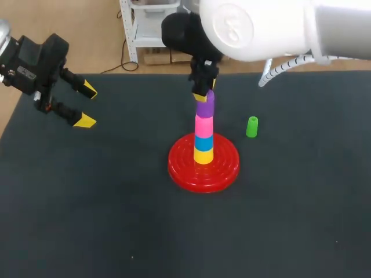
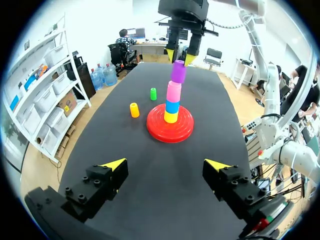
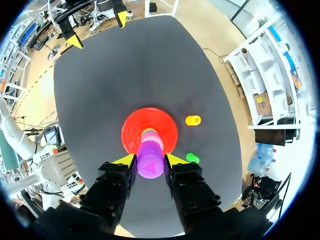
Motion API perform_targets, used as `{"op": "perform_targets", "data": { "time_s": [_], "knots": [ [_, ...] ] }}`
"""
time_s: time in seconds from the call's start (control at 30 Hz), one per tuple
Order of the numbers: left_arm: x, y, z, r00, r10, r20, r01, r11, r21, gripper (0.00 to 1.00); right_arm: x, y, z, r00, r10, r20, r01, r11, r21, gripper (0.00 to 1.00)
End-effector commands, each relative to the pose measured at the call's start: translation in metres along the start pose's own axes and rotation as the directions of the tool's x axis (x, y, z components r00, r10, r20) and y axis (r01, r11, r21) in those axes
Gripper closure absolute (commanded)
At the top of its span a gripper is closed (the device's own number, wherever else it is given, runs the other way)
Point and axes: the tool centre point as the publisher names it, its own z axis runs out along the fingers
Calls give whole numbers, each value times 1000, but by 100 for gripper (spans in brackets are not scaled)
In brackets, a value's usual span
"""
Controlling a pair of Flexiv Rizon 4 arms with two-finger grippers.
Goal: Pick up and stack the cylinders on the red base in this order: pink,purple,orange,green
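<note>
Right pincer (image 3: 150, 161): clamped on purple cylinder (image 1: 205, 105).
Pink cylinder (image 1: 203, 125): directly below pincer.
Release: probably best once purple sits square; lift straight.

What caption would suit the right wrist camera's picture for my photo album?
Right gripper holds the purple cylinder atop the pink cylinder, over the red base.

Bright, even light falls from above. The dark matte desk (image 1: 87, 231) takes it dully, while the red base (image 1: 226, 169) carries a soft sheen. My right arm (image 1: 261, 26) is washed nearly white. In my wrist views the desk's edges bow.
</note>
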Motion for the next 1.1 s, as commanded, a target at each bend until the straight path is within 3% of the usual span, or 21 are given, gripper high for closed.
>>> {"op": "perform_targets", "data": {
  "time_s": [0.03,0.7,1.1],
  "knots": [
    [1,0,0,1000,2,2,-2,1000,-2,0,5,2,2,1000,1,1,-1,1000,-3,100],
    [1,0,0,1000,2,2,-2,1000,-2,0,-7,-4,12,1000,-4,0,4,1000,20,100],
    [1,0,0,1000,2,2,-2,1000,-2,0,-8,-8,17,1000,0,-25,-1,1000,-12,100]
  ]
}}
